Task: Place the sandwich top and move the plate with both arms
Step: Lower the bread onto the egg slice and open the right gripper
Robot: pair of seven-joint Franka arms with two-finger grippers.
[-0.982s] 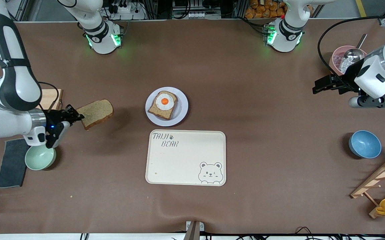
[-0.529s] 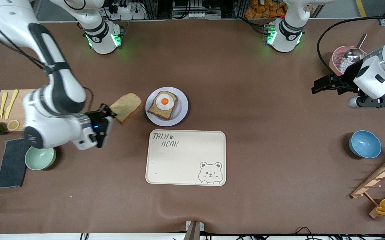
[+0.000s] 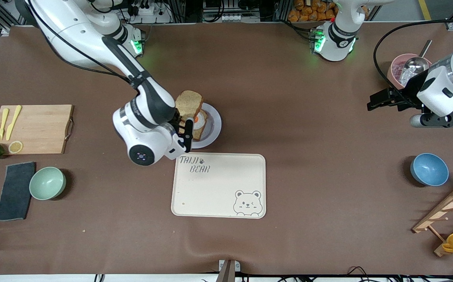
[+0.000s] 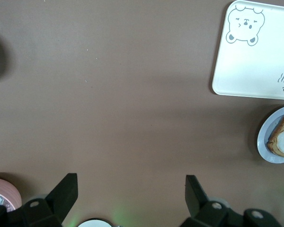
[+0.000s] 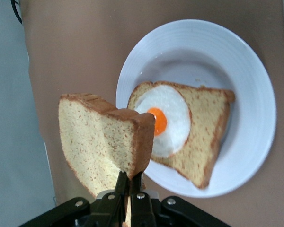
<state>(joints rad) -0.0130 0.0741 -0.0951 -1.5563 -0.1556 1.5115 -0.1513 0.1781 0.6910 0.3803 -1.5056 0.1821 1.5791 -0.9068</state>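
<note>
My right arm reaches in from its base, elbow bent, wrist low over the tabletop's middle. Right pincer is clamped tight, fingers pinched together, on what looks like a bread slice's edge. Left arm waits at its own end, raised, left pincer spread wide, nothing held.

Bare table lies between the plate and the left hand; the tray crowds the plate's nearer edge.
</note>
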